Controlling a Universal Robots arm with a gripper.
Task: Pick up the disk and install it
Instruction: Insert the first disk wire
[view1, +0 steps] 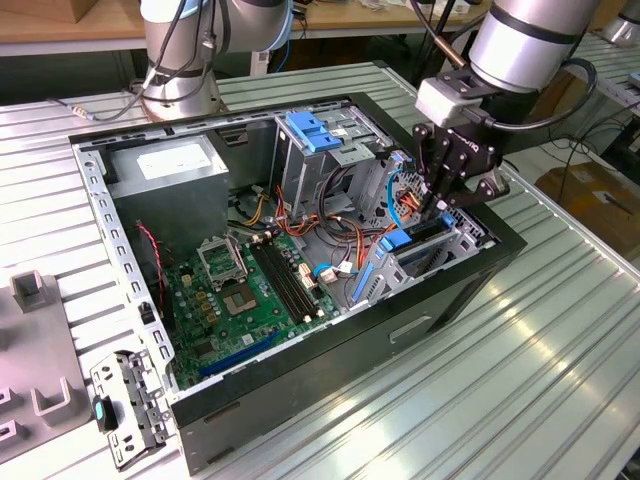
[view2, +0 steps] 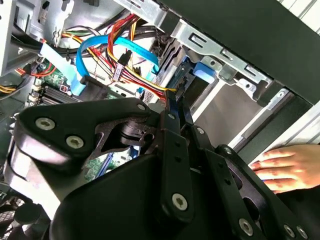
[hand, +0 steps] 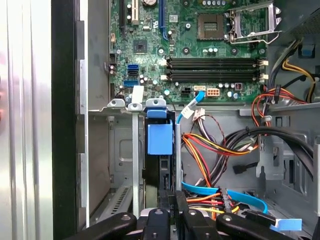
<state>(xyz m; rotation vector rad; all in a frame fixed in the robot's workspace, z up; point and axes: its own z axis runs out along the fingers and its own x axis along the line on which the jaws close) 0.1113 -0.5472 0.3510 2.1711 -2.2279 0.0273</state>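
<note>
Ribbed metal surface (view1: 560, 340) carried the open computer case (view1: 330, 400) as your tool (view1: 441, 203), pressed together on the disk (hand: 159, 165), stood it edge-down in the drive bay beside the blue latch (hand: 159, 139); you did best pressing straight along the rails, clear of cables (hand: 210, 150).

Robotics lab or workshop. Open PC case (view1: 300, 260) lies on a ribbed aluminium table (view1: 520, 350), motherboard (view1: 250, 290) and loose cables (hand: 215, 150) exposed. Robot arm (view1: 530, 40) reaches over the case, a second arm base (view1: 185, 50) bolted to the table behind. Grey fixture blocks (view1: 35, 350) at the exterior view's left. Wooden benches (view1: 60, 20) and cardboard boxes (view1: 590, 200) in the background.
</note>
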